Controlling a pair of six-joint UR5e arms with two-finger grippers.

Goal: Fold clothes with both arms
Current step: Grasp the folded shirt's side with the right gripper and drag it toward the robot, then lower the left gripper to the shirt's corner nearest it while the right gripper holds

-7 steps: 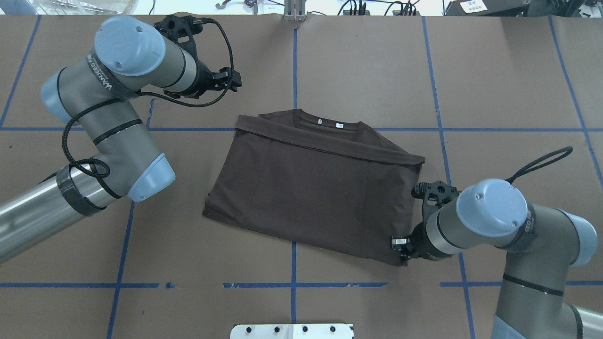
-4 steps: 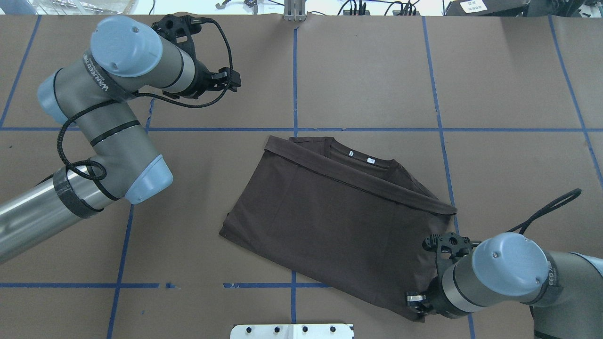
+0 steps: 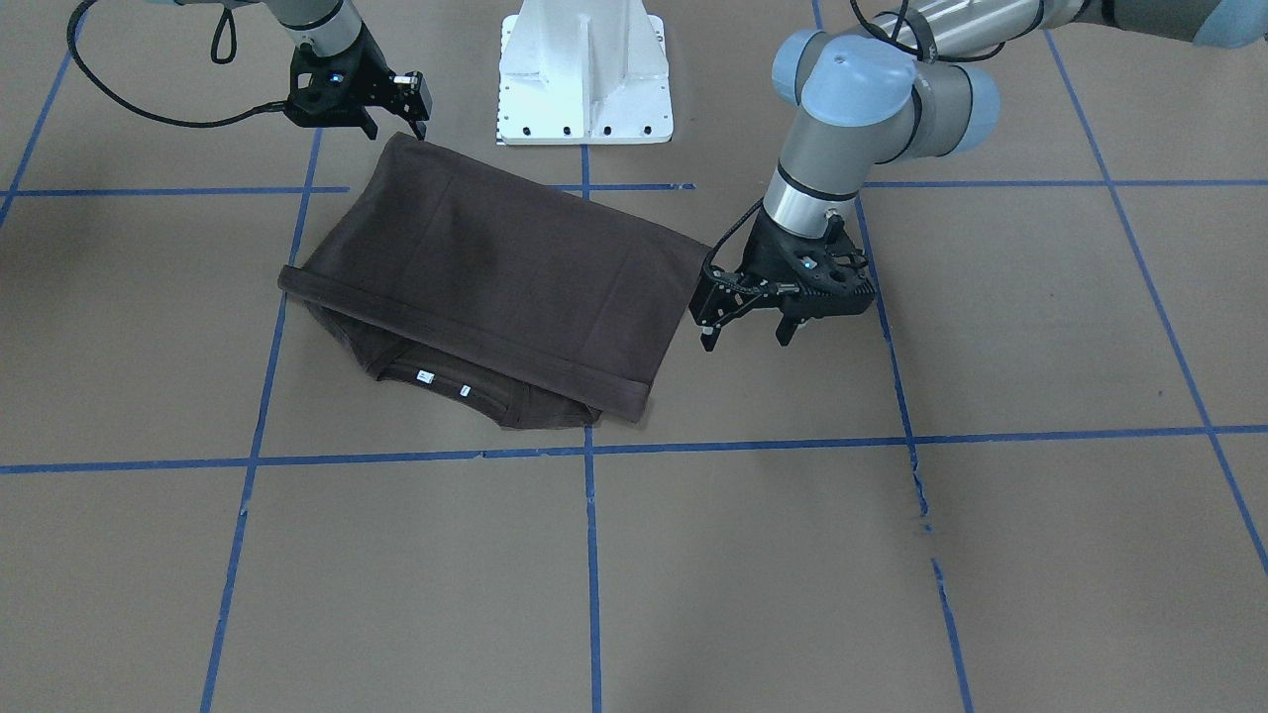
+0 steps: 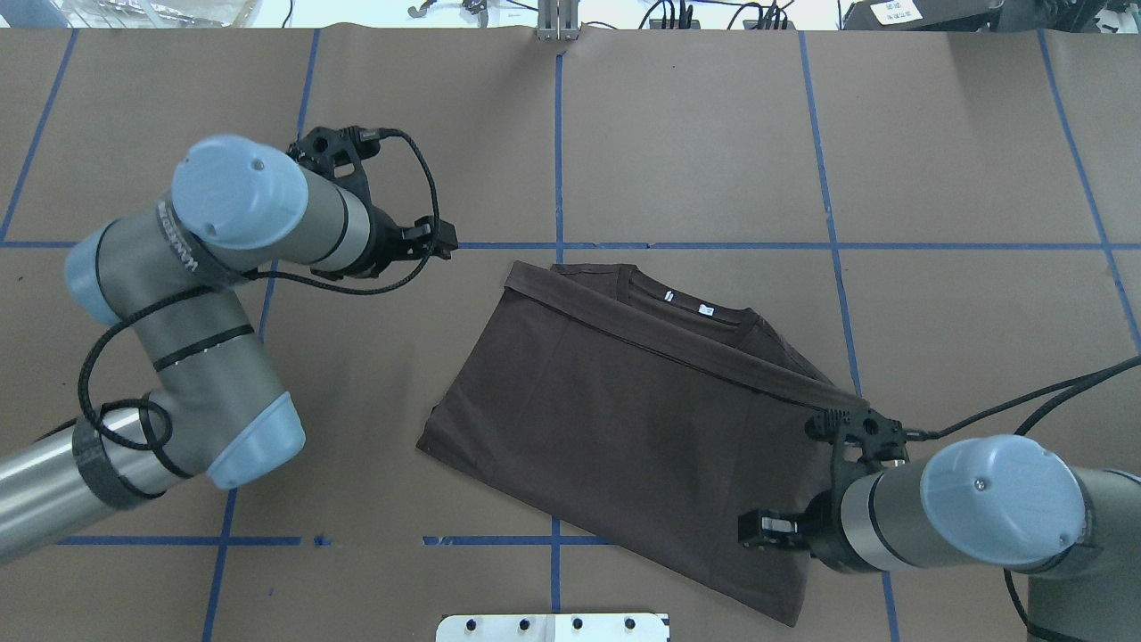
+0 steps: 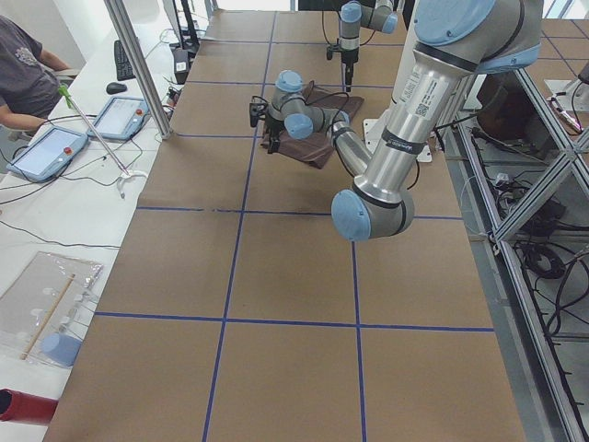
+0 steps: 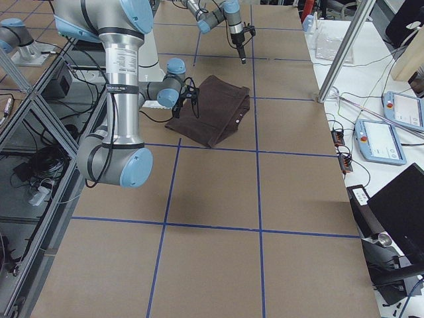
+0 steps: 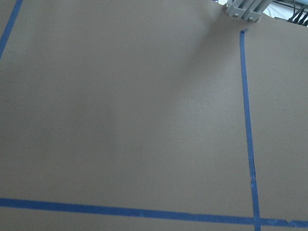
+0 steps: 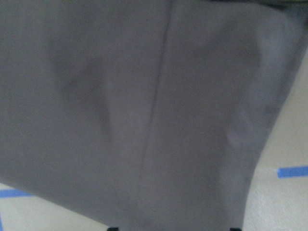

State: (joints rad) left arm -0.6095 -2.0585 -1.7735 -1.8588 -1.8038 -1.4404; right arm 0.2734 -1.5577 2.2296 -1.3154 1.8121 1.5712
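Now | left black two-finger gripper (image 3: 744,337): fingers wide, empty, just beside dark brown folded T-shirt (image 3: 495,277) | right gripper (image 3: 395,129): fingers apart over its corner

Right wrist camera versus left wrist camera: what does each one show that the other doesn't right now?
Only the right wrist view shows the T-shirt. Its dark fabric fills most of the frame, with a crease line running down it. Only the left wrist view shows a metal bracket at its top edge, and there is no cloth in that view. Both show the brown table and blue tape lines.
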